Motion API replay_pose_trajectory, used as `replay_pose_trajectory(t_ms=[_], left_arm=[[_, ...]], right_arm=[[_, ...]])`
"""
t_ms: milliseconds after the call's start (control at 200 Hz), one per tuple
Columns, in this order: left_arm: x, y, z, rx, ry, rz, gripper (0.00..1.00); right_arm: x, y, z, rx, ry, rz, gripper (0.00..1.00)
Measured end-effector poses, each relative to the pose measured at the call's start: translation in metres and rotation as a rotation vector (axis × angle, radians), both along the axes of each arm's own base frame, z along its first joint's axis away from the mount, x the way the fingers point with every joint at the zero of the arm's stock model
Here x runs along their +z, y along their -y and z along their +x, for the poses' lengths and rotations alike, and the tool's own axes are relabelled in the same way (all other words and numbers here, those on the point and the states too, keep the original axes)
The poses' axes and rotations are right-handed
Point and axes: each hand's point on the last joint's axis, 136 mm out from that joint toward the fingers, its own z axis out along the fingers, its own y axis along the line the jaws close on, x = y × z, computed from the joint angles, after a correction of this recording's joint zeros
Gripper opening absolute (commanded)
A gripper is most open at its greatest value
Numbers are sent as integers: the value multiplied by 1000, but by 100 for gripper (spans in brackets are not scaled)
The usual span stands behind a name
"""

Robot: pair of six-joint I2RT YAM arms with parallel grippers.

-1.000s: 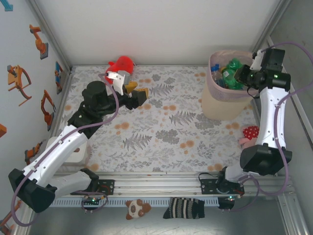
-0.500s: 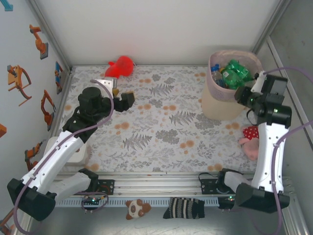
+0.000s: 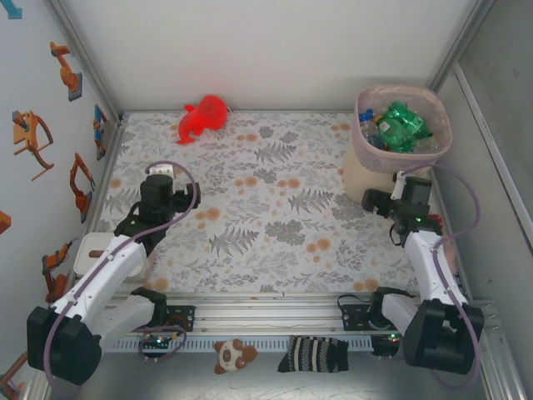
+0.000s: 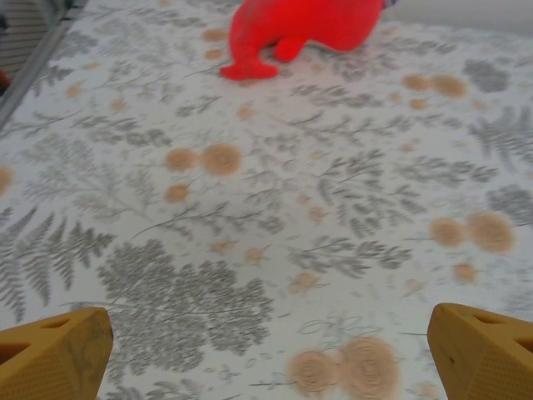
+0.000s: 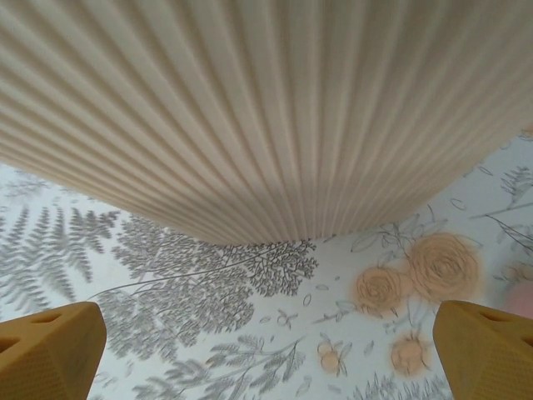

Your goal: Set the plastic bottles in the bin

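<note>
And there it was: the bin [image 3: 361, 175] stood at the far right corner of the flower-printed desk [image 3: 275, 221]. The plastic bottles [image 3: 400, 125] were heaped inside it, green ones on top and clear ones tucked around the edges.

The right end effector [image 5: 268, 346] sat low, just beside the bin's foot and nosed toward its ribbed beige wall. Its yellow fingertips [image 5: 50, 350] were spread wide, with nothing between them but printed desk.

Over on the other side, the left end effector [image 4: 266, 354] was just as wide and just as empty. It hovered above bare desk, one yellow tip at each lower corner of its wrist view. Ahead of it and well apart lay the red plush toy [image 3: 202, 117], up against the back wall.

The left arm was bent low near its base, close to a white box [image 3: 107, 254] at the desk's left edge. Down on the front ledge, below the rail, lay a small plush bear [image 3: 227, 354] and, beside it, a striped sock [image 3: 314, 354].
</note>
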Motion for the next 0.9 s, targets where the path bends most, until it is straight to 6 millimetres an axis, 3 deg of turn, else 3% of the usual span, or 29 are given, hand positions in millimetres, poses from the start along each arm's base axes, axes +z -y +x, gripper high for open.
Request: replay_pose_trajectory(t_ms=[160, 431, 901], left_arm=[[-33, -20, -2, 31, 1, 110, 97], [-69, -45, 17, 53, 18, 155, 97], [-83, -56, 60, -47, 166, 31, 97]], right_arm=[[-30, -4, 17, 15, 73, -42, 99], [-40, 1, 51, 6, 231, -95, 97], [-52, 2, 70, 9, 319, -109, 97]])
